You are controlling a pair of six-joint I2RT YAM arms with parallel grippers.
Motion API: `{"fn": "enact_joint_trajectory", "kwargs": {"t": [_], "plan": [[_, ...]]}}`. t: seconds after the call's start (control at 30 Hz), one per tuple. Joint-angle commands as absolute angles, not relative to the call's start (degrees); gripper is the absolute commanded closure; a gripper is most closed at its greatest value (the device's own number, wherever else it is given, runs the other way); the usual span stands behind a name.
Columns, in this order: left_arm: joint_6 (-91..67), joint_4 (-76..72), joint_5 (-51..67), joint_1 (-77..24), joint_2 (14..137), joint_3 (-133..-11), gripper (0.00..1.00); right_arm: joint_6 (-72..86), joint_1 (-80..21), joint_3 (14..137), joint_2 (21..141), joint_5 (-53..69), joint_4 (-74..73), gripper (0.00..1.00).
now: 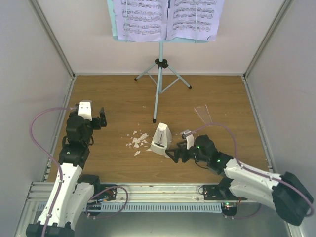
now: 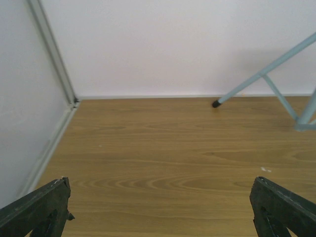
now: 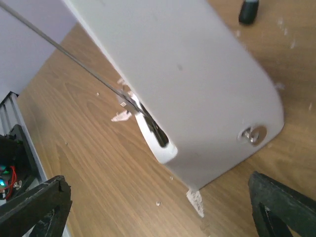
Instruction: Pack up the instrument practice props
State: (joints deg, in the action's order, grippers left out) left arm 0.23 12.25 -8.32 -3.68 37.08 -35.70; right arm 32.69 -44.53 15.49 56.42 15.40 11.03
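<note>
Metronome (image 1: 161, 139): small white pyramid, stands on the counter (image 1: 113, 94) approx. at ctr, toward the front edge. In the R wrist view its pale body fills most of the frame, w/ a thin metal rod along one face and a small metal key on the side. R tool (image 1: 175, 152): low, just beside the metronome on its right, pointing at it. Jaws are apart, one finger at each lower corner of the wrist view, neither seen touching the body; nothing clamped. White crumbs (image 1: 138, 140): scattered on the counter just left of the metronome. Clear triangular cover (image 1: 203, 114): on the counter behind the R tool, apart from the metronome. Music stand (image 1: 159, 74): pale blue, upright at rear ctr, tripod legs spread; one long leg reaches fwd, its black foot near the metronome's far side. Sheet-music pages (image 1: 168, 17): printed, resting on the stand desk at top of frame. L tool (image 1: 102, 120): left side of counter, well apart from all props, aimed at the rear wall. Jaws are wide apart, nothing between them; the L wrist view shows bare wood and stand legs at right.
</note>
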Motion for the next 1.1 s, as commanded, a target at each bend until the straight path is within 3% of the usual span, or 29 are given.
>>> {"fn": "enact_joint_trajectory", "kwargs": {"t": [0.0, 0.2, 0.3, 0.43, 0.53, 0.77, 1.07], "plan": [[-3.0, 9.2, -1.7, -4.0, 38.2, -38.9, 0.01, 24.1, -42.3, 16.4, 49.2, 13.8, 4.9, 0.01], [-5.0, 5.3, 5.9, -5.0, 42.6, -45.2, 0.01, 17.3, -27.6, 22.4, 48.0, 29.6, 6.6, 0.00], [-2.1, 3.1, 6.9, -5.6, 46.2, -49.2, 0.01, 17.6, -20.5, 25.3, 51.9, 37.6, 9.9, 0.00], [-0.4, 1.2, 5.2, -6.2, 50.5, -51.0, 0.01, 20.5, -15.0, 29.8, 60.4, 39.1, 10.6, 0.01], [-0.4, -1.7, 6.5, -6.2, 51.3, -47.6, 0.01, 21.6, -14.3, 34.8, 67.6, 37.0, 7.7, 0.10], [1.7, -1.9, 5.5, -6.4, 48.6, -45.7, 0.03, 21.7, -16.3, 40.7, 84.5, 44.9, 9.4, 0.39], [2.9, -1.0, 3.4, -7.8, 48.9, -45.1, 0.05, 19.1, -21.9, 42.5, 95.6, 43.8, 9.7, 0.50]]}}
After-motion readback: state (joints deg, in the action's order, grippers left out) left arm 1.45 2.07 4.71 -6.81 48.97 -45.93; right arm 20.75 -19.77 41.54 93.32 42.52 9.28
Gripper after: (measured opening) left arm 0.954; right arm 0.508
